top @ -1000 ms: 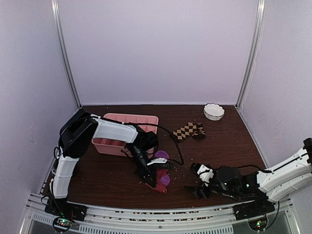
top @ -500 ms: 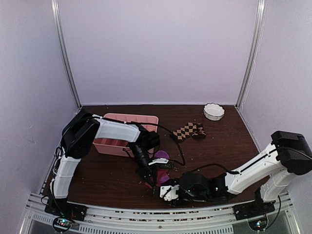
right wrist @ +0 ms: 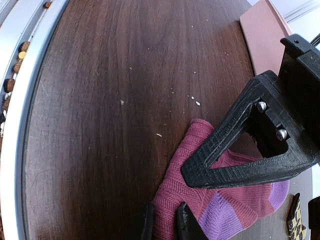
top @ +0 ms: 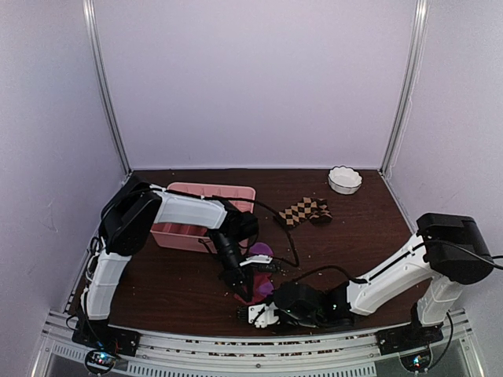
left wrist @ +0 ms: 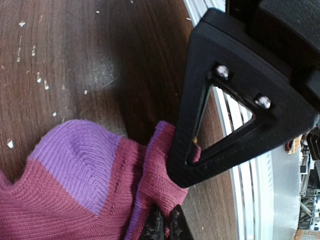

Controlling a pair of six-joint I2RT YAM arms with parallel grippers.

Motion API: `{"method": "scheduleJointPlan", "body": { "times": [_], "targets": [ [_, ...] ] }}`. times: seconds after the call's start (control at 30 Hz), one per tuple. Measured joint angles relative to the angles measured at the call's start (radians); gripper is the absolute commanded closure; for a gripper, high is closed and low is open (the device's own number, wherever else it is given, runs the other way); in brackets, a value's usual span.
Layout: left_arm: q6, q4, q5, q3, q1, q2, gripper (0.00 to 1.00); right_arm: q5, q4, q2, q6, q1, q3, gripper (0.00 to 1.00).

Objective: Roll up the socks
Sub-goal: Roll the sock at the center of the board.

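Left hand (left wrist: 164, 226) pinching ribbed magenta sock (left wrist: 75, 200), woodgrain table (left wrist: 75, 60)

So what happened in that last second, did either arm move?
The right end effector swept in from the right side leftward, up to the pink sock; whether it has gripped is unclear. The left end effector kept pinching that sock, barely shifting. The checkered sock, pink tray and white bowl did not move.

2 socks (pink sock (top: 266, 289), checkered sock (top: 302, 210)), 1 tray (top: 200, 191), 1 bowl (top: 344, 180)
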Motion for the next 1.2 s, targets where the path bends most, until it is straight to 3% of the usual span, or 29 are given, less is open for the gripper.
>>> {"method": "scheduleJointPlan", "body": {
  "times": [0.17, 0.37, 0.67, 0.73, 0.77, 0.83, 0.87, 0.9, 1.2],
  "targets": [
    [0.041, 0.002, 0.000, -0.005, 0.000, -0.004, 0.97, 0.007, 0.007, 0.001, 0.025, -0.004, -0.004, 0.77],
    [0.064, -0.005, -0.005, -0.002, 0.000, -0.003, 0.85, -0.002, 0.013, 0.000, 0.064, -0.016, -0.013, 1.00],
    [0.058, 0.073, -0.083, -0.116, -0.002, -0.125, 0.73, -0.144, -0.036, -0.002, 0.218, -0.086, 0.023, 1.00],
    [0.055, 0.096, -0.116, -0.137, -0.004, -0.158, 0.65, -0.177, -0.037, -0.003, 0.250, -0.095, 0.023, 1.00],
    [0.049, 0.109, -0.140, -0.145, -0.004, -0.177, 0.56, -0.192, -0.039, -0.004, 0.269, -0.101, 0.023, 1.00],
    [0.039, 0.124, -0.172, -0.155, -0.002, -0.204, 0.50, -0.220, -0.045, -0.006, 0.306, -0.110, 0.025, 1.00],
    [0.033, 0.132, -0.187, -0.159, 0.000, -0.216, 0.14, -0.233, -0.053, -0.006, 0.326, -0.114, 0.030, 1.00],
    [0.027, 0.148, -0.205, -0.168, 0.002, -0.233, 0.04, -0.250, -0.065, -0.006, 0.352, -0.119, 0.037, 1.00],
    [-0.035, 0.296, -0.373, -0.329, 0.019, -0.502, 0.02, -0.354, -0.080, -0.015, 0.589, -0.142, 0.033, 1.00]
  ]
}}
